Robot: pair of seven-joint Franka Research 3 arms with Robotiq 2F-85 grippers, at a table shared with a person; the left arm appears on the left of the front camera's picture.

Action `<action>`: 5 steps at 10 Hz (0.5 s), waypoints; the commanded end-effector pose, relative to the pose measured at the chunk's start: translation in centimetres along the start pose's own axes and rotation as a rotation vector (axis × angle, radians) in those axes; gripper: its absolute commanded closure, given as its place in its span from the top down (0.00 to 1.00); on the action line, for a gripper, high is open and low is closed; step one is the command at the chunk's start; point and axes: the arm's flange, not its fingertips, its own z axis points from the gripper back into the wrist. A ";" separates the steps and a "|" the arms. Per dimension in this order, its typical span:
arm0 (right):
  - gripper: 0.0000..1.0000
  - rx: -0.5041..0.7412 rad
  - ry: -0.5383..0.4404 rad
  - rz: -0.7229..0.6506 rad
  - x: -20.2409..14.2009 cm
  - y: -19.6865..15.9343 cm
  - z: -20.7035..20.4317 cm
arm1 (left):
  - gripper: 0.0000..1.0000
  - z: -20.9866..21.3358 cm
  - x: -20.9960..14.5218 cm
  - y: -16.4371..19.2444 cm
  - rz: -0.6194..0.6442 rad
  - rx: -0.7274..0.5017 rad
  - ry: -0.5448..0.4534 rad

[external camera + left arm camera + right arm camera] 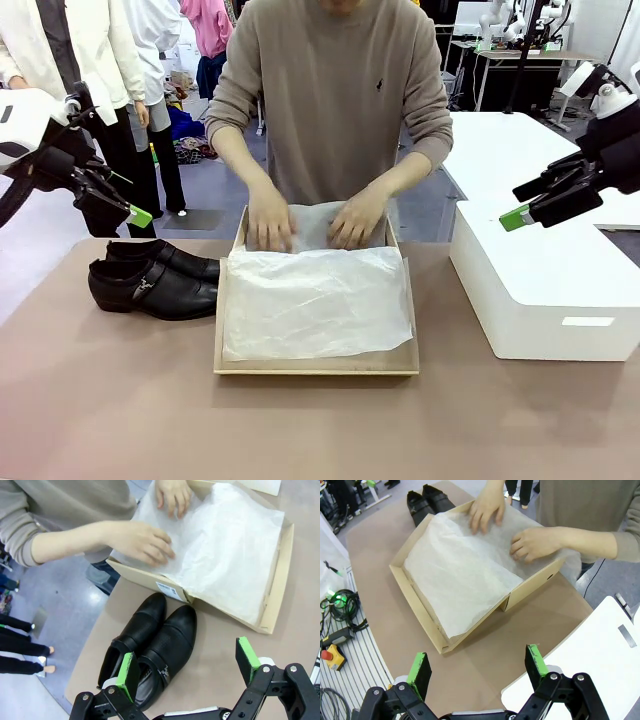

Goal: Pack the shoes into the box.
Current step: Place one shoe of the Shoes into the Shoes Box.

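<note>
Shoes (152,278): a pair of shiny black leather dress shoes with a small silver buckle strap. They lie side by side and touching on the brown table top (300,430), toes pointing toward the box and just beside its left wall. Neither is packed yet.

Box (315,368): a plain brown cardboard shoebox at the middle of the table, open on top. A crinkled white tissue paper sheet (315,300) covers its floor. No shoe is inside.

Person: at the far side, both hands (268,218) are flat on the far end of the tissue, apparently smoothing it down.

My left pincer (188,667) hangs in the air above the shoes, with green pads wide apart and nothing between them. My right pincer (478,667) hangs above the large white rectangular block (545,290) to the right of the box. Its jaws are likewise spread and it holds nothing.

Step in hand, as I judge it: the box is being lined, and the packing proper has not begun.

Next move, my estimate: the left pincer is best placed. It should drop over one shoe, straddle the upper near the opening and close across its width. It then lifts the shoe and carries it right, over the box wall. The hands should be clear of the box first. Glossy leather may slip, so the grip should sit low and square. The loose tissue could bunch under the sole.
</note>
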 end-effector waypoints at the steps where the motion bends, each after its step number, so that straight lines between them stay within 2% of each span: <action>1: 1.00 0.010 -0.013 0.008 0.1 -0.1 -0.2 | 1.00 0.0 -0.2 0.2 -0.010 -0.009 -0.008; 5: 1.00 0.010 -0.013 0.008 0.1 -0.1 -0.2 | 1.00 0.0 -0.2 0.2 -0.010 -0.009 -0.008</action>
